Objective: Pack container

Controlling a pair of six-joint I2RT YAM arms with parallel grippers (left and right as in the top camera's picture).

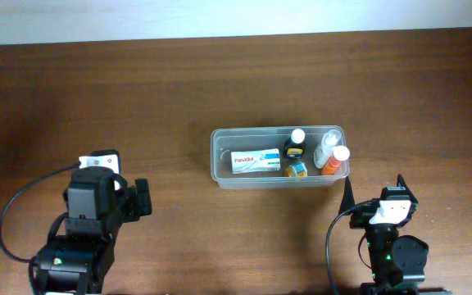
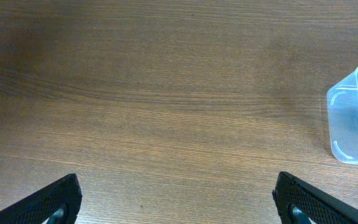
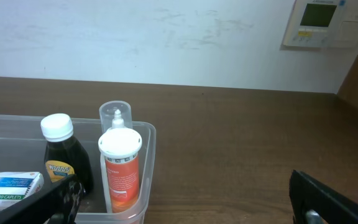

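Only right wrist shows wall panel (image 3: 319, 23); overhead shows whole container (image 1: 223, 170).

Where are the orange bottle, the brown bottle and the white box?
Orange plastic bottle, white cap (image 3: 123, 180): right wrist view, orange body.
Dark brown bottle, white cap (image 3: 74, 154): right wrist view, dark body.
White rectangular Panadol box (image 1: 255, 161): overhead view, top face.
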